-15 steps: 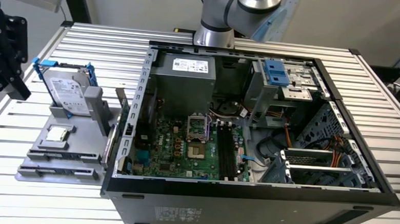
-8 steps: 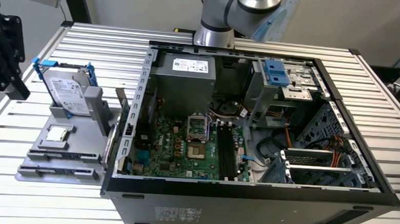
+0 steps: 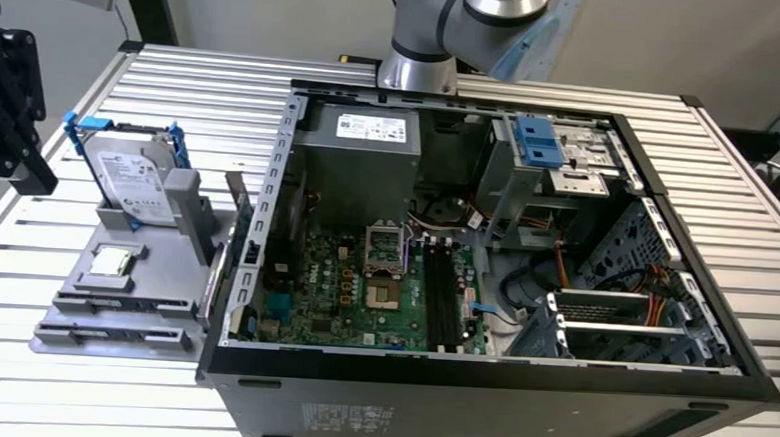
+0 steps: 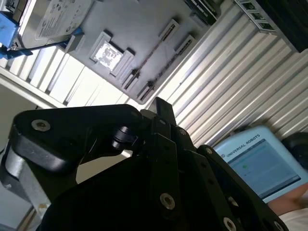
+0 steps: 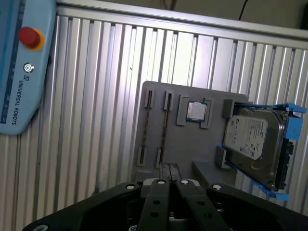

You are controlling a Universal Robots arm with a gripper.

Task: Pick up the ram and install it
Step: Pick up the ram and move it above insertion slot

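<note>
Tool [image 5: 169, 168] hovers above gray tray [image 5: 192, 139], fingers pressed together, gripping nothing. Ram [image 5: 164, 127] stands on edge in tray holder, untouched. Pick-up and install both not yet done.

Worktop [image 3: 752, 187]: silver metal, ribbed with slats running from edge to edge.
Computer case [image 3: 488, 399]: black, side open, lying across the worktop's middle and reaching toward its near edge.
Parts holder [image 3: 145, 314]: grey plate, flat on the slats just beside the case, toward the edge at the exterior view's left.
Robot base [image 3: 418, 72]: at the far edge.
</note>
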